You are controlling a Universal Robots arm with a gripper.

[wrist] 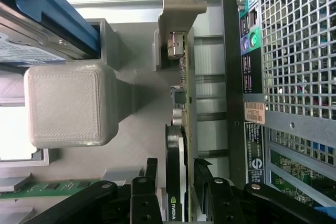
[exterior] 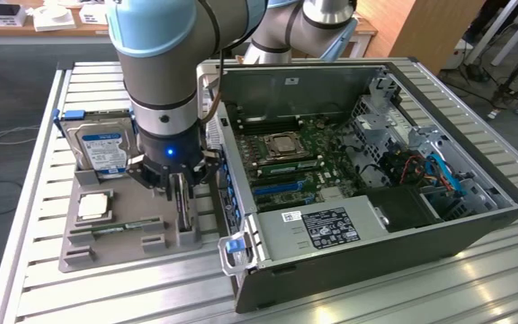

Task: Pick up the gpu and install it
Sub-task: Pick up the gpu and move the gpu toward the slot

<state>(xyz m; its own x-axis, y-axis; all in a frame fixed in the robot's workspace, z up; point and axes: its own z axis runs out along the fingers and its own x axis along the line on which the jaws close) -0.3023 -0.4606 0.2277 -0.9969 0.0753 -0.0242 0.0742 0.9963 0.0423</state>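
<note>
Requesting status: where is the gpu (exterior: 184, 217)? (Operator)

It stands on edge in a slot of the grey holder tray (exterior: 115, 255), just beside the open computer case (exterior: 376, 260). Its metal bracket (wrist: 178, 3) is at the end away from the gripper (exterior: 180, 192). (Technician)

State of the jaws? (Operator)

Released. The gripper hangs directly over the card. In the wrist view, one of the fingers (wrist: 151, 177) sits on each side of the card's edge, with a narrow gap showing. A hard drive (exterior: 102, 148) stands upright in the same tray. (Technician)
</note>
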